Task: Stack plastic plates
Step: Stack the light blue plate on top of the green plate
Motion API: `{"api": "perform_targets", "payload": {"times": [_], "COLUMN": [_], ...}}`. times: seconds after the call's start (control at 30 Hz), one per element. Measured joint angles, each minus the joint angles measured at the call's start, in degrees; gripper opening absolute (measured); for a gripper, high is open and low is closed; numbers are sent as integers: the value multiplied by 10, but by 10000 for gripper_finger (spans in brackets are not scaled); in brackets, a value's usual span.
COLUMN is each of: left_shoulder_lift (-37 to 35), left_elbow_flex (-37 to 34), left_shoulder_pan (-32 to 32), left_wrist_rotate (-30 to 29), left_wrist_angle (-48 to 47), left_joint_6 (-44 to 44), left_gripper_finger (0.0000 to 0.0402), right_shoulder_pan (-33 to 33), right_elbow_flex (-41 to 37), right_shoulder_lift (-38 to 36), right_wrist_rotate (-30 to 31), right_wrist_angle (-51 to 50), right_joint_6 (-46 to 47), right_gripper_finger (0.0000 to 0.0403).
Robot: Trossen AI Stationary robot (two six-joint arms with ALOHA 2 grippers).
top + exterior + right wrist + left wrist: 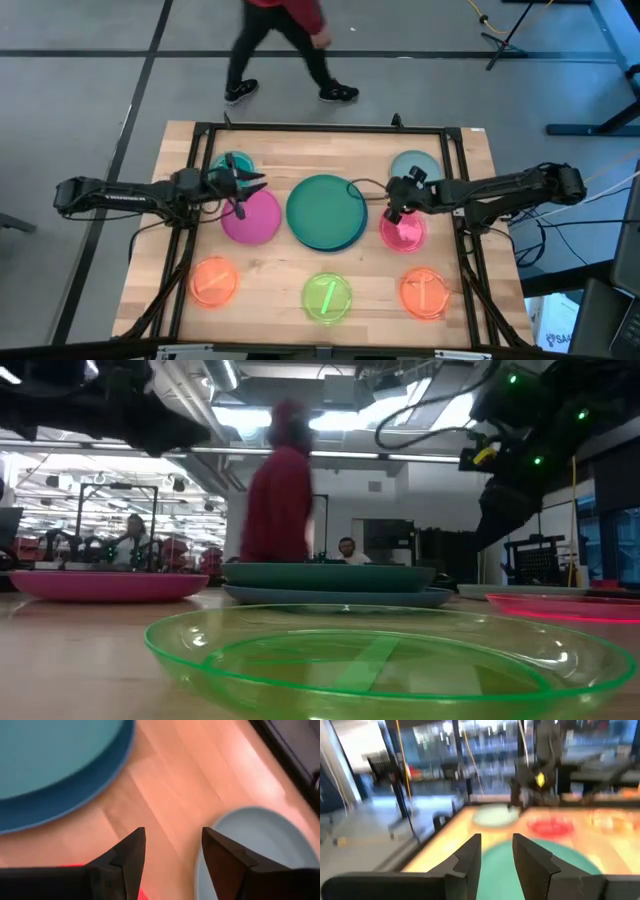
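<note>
A robotics lab or open workshop hall: a wooden bench [300,270] stood on a grey taped floor [90,90]; ceiling strip lights [240,415], metal racks [100,510] and seated people [130,540] filled the room behind; a person in red [285,40] walked past.

Grey floor [90,90] with dark lines, ceiling strip lights [240,418], person in red [280,500] walking past

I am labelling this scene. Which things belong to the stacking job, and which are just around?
Job: teal plate on blue plate, magenta, red-pink, lime, two orange, cyan, grey-blue.
Around: walking person, table frame.
</note>
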Motion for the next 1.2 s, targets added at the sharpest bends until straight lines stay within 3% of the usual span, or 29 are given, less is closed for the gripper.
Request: {"api": "perform_targets", "payload": {"times": [0.37,0.93,1.07,1.2], "left_shoulder_lift": [94,105,105,105], "left_elbow_flex": [37,37,37,37], "left_shoulder_pan": [0,0,0,0], "left_wrist_rotate": [0,-10,-11,-12], "left_wrist_angle": [-33,-25,-25,-25], "left_joint_6": [-14,-9,-9,-9], "left_gripper_finger": [106,105,105,105], "right_shoulder_pan": [-121,-228,-227,-226], "right_elbow_flex": [-35,-118,-119,-120], "right_shoulder_lift": [2,47,70,73], "right_wrist_rotate": [-61,-117,-118,-129], "right_wrist_angle": [18,173,187,194], "right_joint_6": [13,-15,-26,-48], "right_gripper_finger": [183,182,150,80]}}
